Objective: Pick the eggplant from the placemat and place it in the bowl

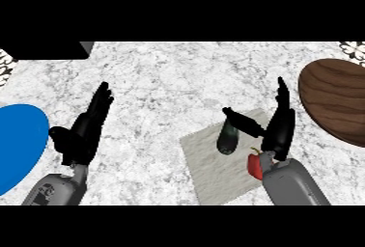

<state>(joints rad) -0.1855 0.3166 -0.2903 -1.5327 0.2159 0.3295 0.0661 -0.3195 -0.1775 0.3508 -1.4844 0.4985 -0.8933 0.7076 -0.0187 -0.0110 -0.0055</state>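
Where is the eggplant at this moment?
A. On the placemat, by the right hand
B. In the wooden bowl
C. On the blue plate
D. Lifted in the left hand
A. The eggplant lies on the placemat, just under the thumb of the open right hand; the bowl holds nothing visible.

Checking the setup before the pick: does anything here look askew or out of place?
Nothing is spilled or damaged. The placemat lies skewed to the counter's edges; the eggplant and a red pepper rest on it, the right hand open beside them.
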